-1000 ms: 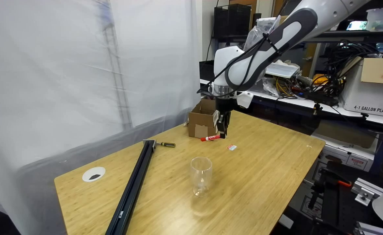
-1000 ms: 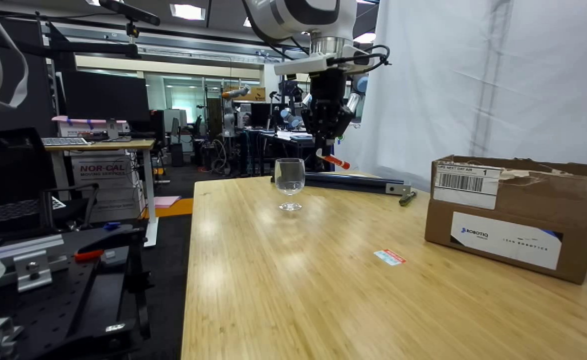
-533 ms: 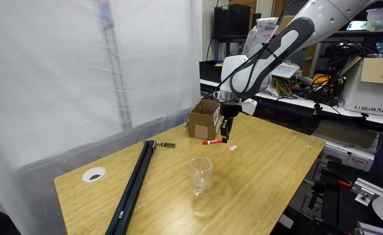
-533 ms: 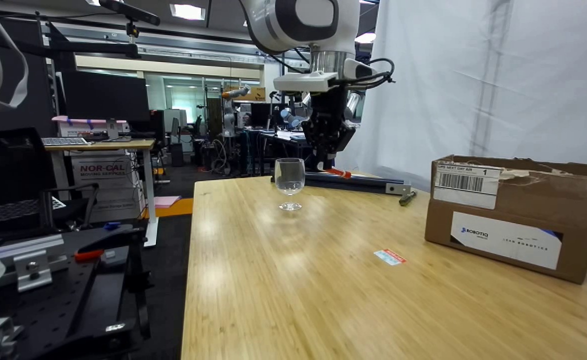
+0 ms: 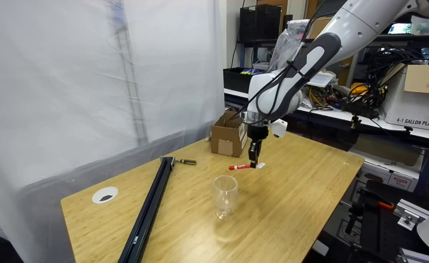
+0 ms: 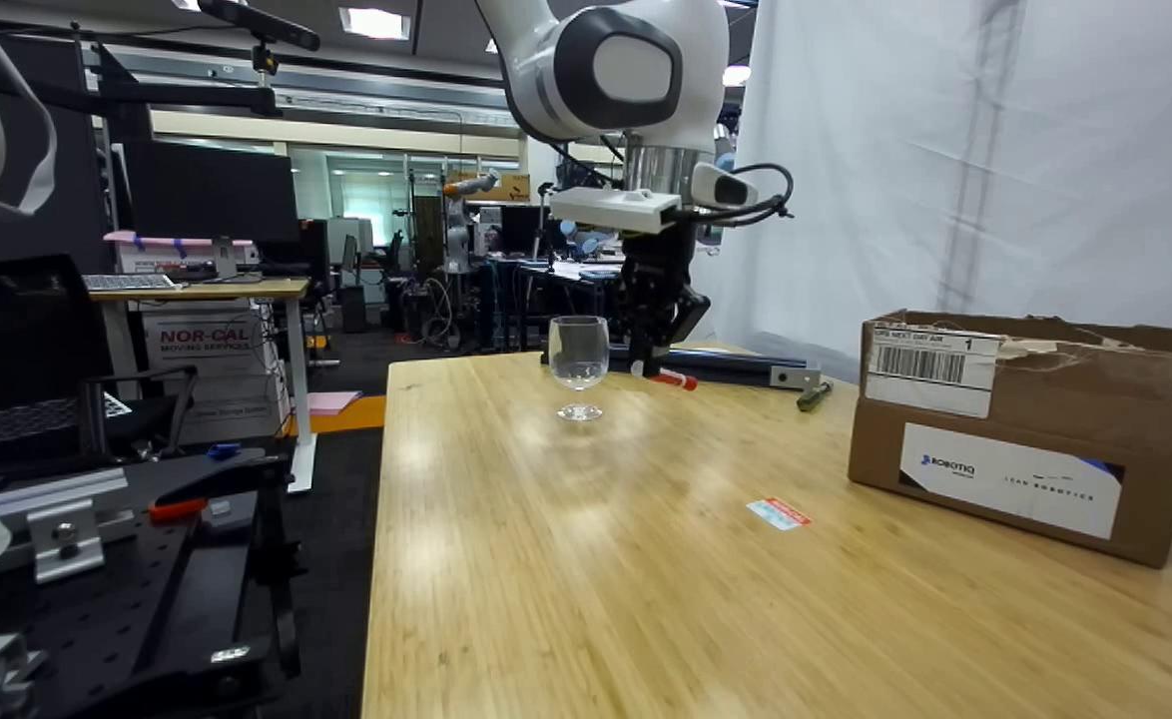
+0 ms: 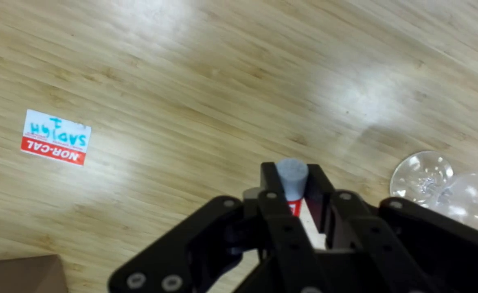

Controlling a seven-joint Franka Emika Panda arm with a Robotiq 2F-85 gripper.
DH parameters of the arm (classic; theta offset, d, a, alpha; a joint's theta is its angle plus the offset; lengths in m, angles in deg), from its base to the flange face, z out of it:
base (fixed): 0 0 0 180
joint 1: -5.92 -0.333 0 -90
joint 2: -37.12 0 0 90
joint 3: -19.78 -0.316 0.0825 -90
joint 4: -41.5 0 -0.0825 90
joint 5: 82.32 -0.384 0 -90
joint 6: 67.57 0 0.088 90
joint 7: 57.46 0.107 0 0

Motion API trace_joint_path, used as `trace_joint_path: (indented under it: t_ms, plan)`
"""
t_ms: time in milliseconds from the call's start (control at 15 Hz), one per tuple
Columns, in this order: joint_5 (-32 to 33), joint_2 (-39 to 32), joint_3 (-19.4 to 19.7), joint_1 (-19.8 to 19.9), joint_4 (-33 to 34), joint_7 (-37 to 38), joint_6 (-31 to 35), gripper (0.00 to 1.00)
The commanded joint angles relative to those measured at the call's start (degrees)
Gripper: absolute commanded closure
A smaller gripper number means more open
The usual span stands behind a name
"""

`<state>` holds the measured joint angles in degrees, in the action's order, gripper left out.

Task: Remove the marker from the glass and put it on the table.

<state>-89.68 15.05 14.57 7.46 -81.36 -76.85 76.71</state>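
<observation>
Above the table (image 5: 291, 204), fingers (image 5: 253, 155): in an exterior view, pointing down and pinched on the marker (image 5: 240, 167), which juts toward picture left.
Marker attitude: nearly level, red end outward; whether it touches the table cannot be told from this angle.
Glass (image 5: 225, 199): upright on the table, nearer the camera than the marker and apart from it.
Cardboard box (image 5: 226, 138): stands behind the marker, inside partly visible from above.
Black bar (image 5: 149, 210): laid along the table at picture left, screwdriver (image 5: 188, 162) just beside its far end.
White ring (image 5: 99, 194): set near the table's corner, dark patch within.
Arm (image 6: 636, 70): in an exterior view, extends down from the top edge, fingers to the right of the glass.
Marker against bar: whitish end just past the fingers, red end to picture right and slightly lower, partly in front of the black bar.
Glass form: short stem, round foot, standing clear of the marker.
Sticker (image 6: 778, 513): red and white, flat on the table, left of the box in the picture.
Background: monitor (image 6: 209, 205) on a desk (image 6: 247, 290), chair (image 6: 22, 330) nearer the camera.
Fingers, wrist view: a finger on each side of the marker, both against it; grey end showing between them, red band just below.
Sticker print: NOR-CAL, upside down in the wrist view, blue-green handwriting alongside.
Glass foot: at right of the wrist view, bowl cut by the picture edge.
Box corner: lower left of the wrist view.
</observation>
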Motion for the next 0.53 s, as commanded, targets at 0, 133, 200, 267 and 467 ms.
trace_joint_path:
  t_ms: [0,133,200,267,467]
  plan:
    - [-0.2,-3.1,-1.1,1.3,2.7,-1.4,0.1,0.95]
    - [0.0,-4.7,-1.2,1.4,3.9,-1.5,0.0,0.95]
    - [0.1,-5.3,-1.3,1.5,4.6,-1.4,0.0,0.95]
    - [0.2,-5.9,-1.3,1.5,5.3,-1.4,-0.2,0.95]
    - [0.5,-7.7,-1.4,1.6,7.4,-1.6,-0.4,0.95]
